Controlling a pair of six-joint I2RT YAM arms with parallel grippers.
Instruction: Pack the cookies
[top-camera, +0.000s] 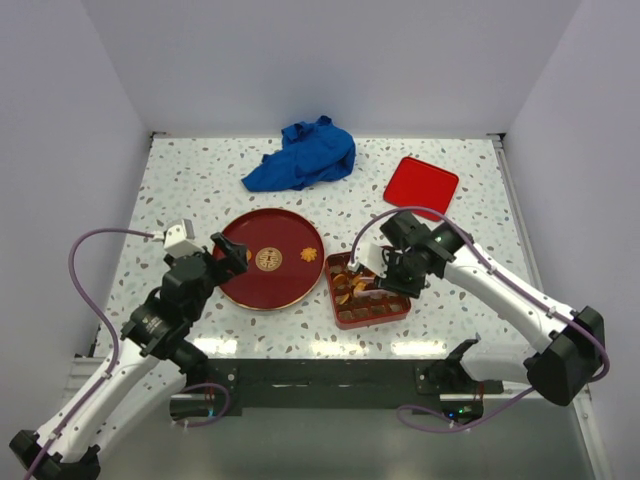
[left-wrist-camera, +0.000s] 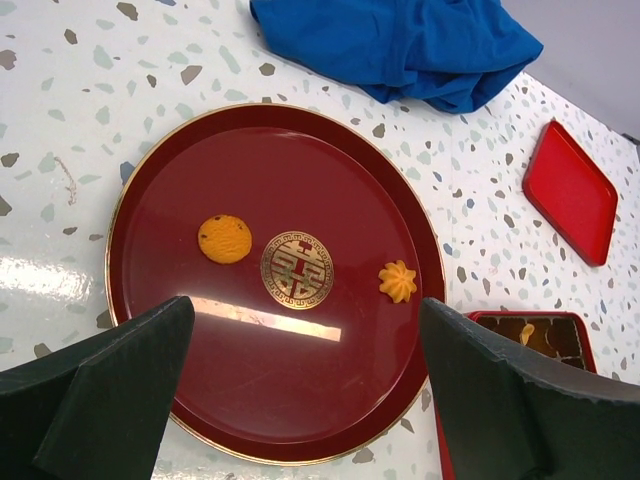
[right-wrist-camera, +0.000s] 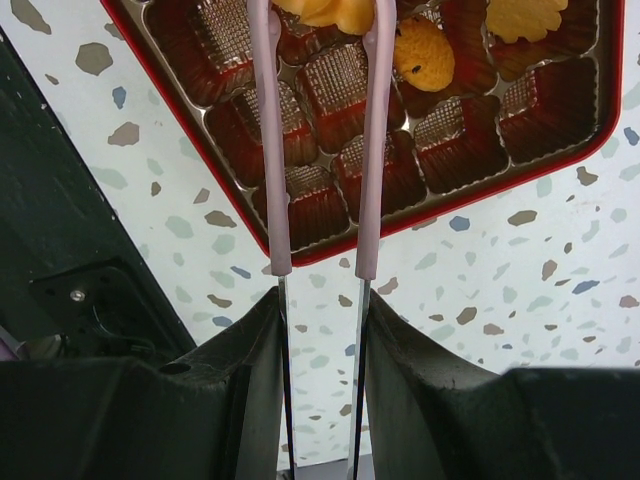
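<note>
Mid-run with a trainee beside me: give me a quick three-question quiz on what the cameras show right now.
1. Count: how many cookies lie on the dark red plate?
2. True or false: the left gripper is shut on a cookie.
3. Pick one: the right gripper is shut on A) nothing, B) tongs, C) a cookie, directly.

Key
1. Two: a round one and a flower-shaped one.
2. False. It is open above the plate.
3. B. The tongs reach out over the compartment box.
</note>
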